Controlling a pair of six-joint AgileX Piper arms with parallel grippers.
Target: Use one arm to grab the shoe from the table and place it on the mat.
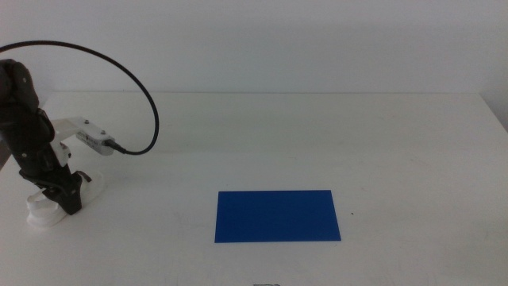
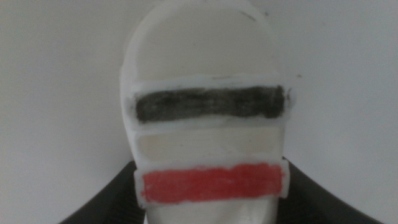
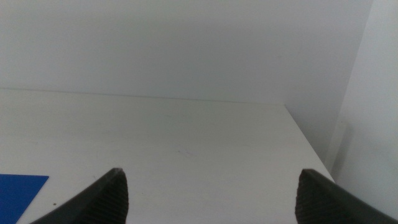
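Note:
The white shoe [image 1: 41, 210] with black and red straps lies on the table [image 1: 317, 135] at the far left. The left arm [image 1: 24, 119] reaches down onto it, and my left gripper [image 1: 70, 200] is over the shoe. In the left wrist view the shoe [image 2: 205, 106] fills the picture, and the two dark jaws press against its sides at the red strap. The blue mat [image 1: 277, 215] lies flat in the front middle, well to the right of the shoe. My right gripper [image 3: 211, 186] is open and empty, out of the middle view. The mat's corner [image 3: 18, 193] shows in the right wrist view.
A black cable [image 1: 135, 71] loops up and over from the left arm. The table's right edge [image 3: 311, 149] runs close to a light wall. A small dark speck [image 1: 353, 213] lies just right of the mat.

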